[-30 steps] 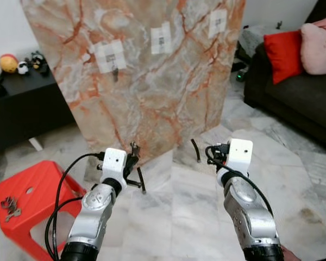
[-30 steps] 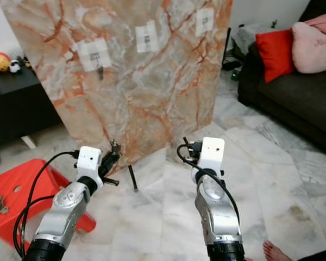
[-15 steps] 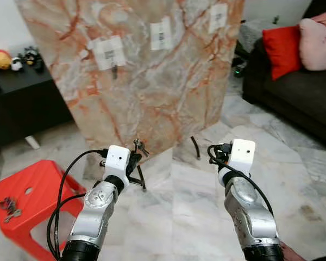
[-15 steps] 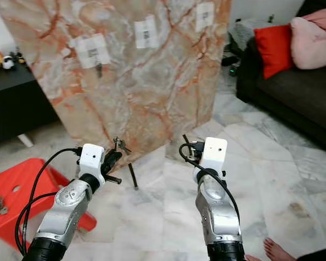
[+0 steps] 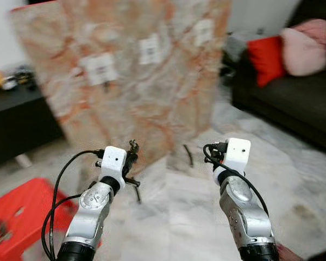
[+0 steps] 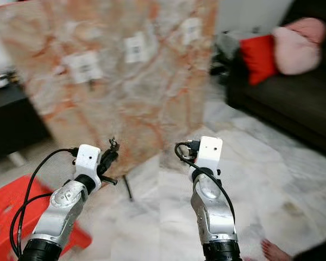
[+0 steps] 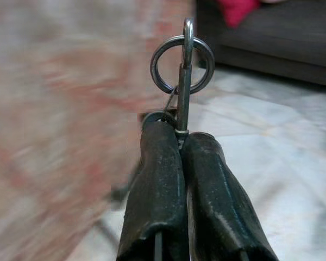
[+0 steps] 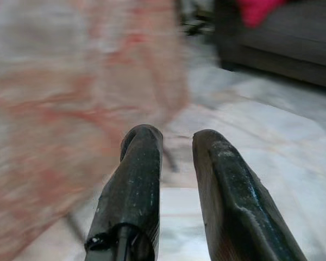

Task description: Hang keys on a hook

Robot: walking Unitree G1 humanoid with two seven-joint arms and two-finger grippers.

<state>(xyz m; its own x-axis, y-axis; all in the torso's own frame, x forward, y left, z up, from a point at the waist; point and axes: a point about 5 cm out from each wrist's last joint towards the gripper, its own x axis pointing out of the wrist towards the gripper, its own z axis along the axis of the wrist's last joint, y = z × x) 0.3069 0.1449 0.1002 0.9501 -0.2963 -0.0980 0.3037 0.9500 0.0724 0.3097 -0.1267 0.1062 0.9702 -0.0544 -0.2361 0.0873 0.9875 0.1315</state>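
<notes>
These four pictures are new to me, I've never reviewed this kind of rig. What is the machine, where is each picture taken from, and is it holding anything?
It is a walking humanoid robot with two silver arms, each ending in a gripper of two long black fingers. The two wide pictures come from the stereo camera on its head, looking forward and down; they are blurred. The two close-ups come from cameras on the wrists, looking along each gripper's fingers.

The left gripper is shut on the keys: a metal ring sticks up from between its fingertips. The right gripper is open and holds nothing.

Ahead stands a marble-patterned board with pale patches on it, on a marble floor. A red stool is at the robot's left, a dark sofa with a red cushion at its right.
</notes>
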